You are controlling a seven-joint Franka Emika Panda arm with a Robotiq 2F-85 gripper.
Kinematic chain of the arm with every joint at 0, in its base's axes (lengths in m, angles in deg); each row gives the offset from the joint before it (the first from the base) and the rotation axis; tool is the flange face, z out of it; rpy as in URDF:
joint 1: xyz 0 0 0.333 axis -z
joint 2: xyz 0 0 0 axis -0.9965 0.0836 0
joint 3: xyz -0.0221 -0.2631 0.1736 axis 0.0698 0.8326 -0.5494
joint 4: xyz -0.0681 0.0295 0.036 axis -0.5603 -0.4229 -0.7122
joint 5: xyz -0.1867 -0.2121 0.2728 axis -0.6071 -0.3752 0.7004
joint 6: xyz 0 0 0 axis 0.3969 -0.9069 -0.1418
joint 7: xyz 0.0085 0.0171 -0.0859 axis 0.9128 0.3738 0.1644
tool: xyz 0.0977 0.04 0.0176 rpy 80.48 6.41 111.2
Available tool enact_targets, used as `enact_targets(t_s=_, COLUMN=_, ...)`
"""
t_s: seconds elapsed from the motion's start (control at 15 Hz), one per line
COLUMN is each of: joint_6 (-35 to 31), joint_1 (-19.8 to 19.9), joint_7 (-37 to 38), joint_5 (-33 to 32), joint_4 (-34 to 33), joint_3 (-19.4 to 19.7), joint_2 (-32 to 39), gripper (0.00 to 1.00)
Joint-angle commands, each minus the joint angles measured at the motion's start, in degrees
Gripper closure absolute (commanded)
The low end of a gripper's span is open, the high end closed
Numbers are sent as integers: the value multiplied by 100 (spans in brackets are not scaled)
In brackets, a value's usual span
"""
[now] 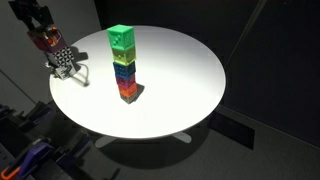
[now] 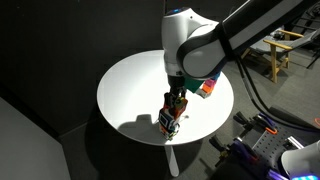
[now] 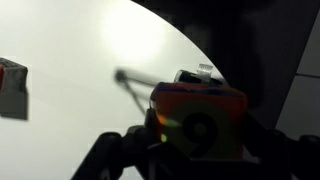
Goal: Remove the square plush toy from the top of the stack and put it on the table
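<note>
Nearest the wrist camera, the gripper (image 3: pixel 186 148) is closing around the square plush toy (image 3: pixel 198 112), a soft orange fabric cube with a printed numeral. In an exterior view, it rests on other cubes, off to the side of the tall stack (image 1: pixel 65 60), a chequered soft cube. The lift has not begun. Placement on the smooth, white, round table (image 2: pixel 125 85) remains.

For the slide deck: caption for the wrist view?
Wrist view: tool closing around the square plush toy, orange face numbered 9, above the white table; another cube at the left edge.
</note>
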State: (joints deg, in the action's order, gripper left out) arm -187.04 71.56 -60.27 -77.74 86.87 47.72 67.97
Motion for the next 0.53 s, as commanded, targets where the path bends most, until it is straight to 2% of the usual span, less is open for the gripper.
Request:
enact_targets(t_s=0.0, joint_6=-26, joint_1=-12, joint_7=-87, joint_5=-99, joint_4=-57, joint_3=35, joint_2=28, gripper=49)
enact_targets(t_s=0.33, joint_6=109, joint_1=10, joint_7=-97, joint_5=-63, joint_4=-112, joint_3=46, joint_2=-87, gripper=79)
enact_targets(t_s=0.47, joint_6=211, joint_1=24, joint_7=-83, joint_5=-46, joint_4=-147, joint_3=64, joint_2=-133, gripper=82)
